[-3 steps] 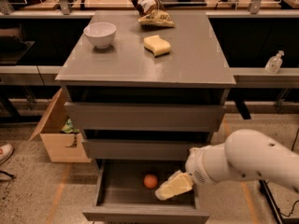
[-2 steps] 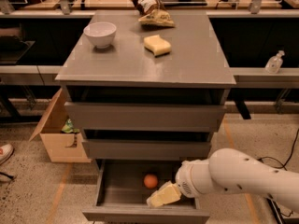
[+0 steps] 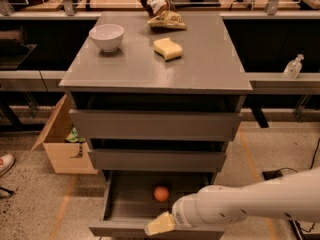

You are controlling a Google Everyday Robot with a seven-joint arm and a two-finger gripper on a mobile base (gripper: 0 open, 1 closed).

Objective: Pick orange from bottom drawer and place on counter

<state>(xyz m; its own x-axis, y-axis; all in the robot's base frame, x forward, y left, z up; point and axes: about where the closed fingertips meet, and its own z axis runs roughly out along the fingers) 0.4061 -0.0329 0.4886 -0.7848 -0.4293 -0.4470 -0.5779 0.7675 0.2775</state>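
The orange [image 3: 161, 193] lies inside the open bottom drawer [image 3: 120, 204], near its middle. My gripper [image 3: 159, 224] is at the end of the white arm that reaches in from the right; it hangs over the drawer's front edge, just in front of and below the orange, apart from it. The grey counter [image 3: 150, 64] tops the cabinet above the two upper drawers, which are pushed in.
On the counter stand a white bowl [image 3: 106, 37], a pale yellow sponge [image 3: 168, 48] and a crumpled snack bag [image 3: 161, 11]. An open cardboard box [image 3: 60, 144] sits on the floor left of the cabinet. A wooden workbench runs along the back.
My arm and gripper have moved left and down, from beside the orange at the drawer's right to the drawer's front edge. The orange has not moved.
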